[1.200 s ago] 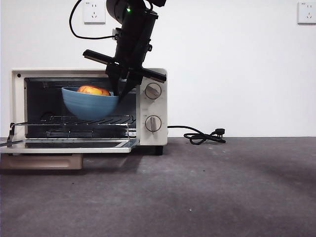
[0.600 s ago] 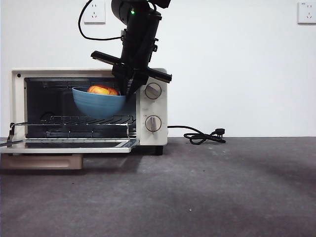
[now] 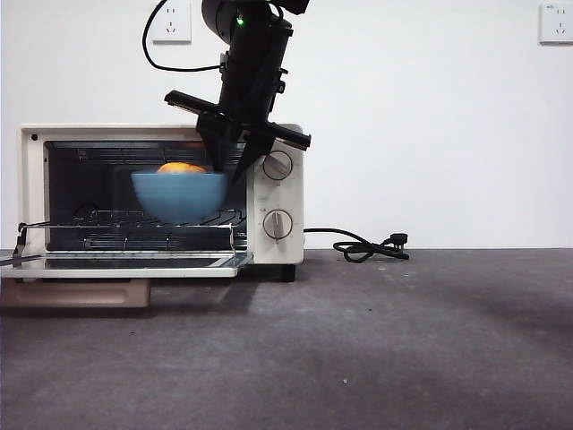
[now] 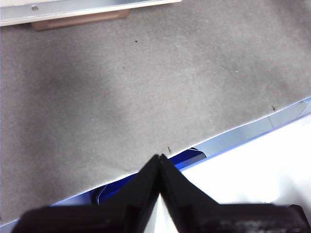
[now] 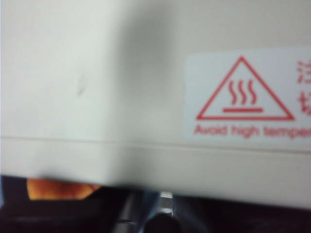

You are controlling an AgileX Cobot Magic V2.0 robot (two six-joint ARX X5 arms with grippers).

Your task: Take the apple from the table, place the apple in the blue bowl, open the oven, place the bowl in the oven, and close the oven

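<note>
Blue bowl [image 3: 179,194] just below right gripper [image 3: 231,166].

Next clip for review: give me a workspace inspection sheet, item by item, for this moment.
Surface: dark grey table, a few small specks.
Job's things: oven with door folded down flat; blue bowl inside the cavity at the wire rack, contact unclear; apple in the bowl.
Clutter: nothing seen.
Grippers: right gripper at the bowl's rim by the oven opening; left gripper shut, empty, over the table.
Cables: black cord coiled beside the oven.
Surroundings: white wall, two sockets.
</note>
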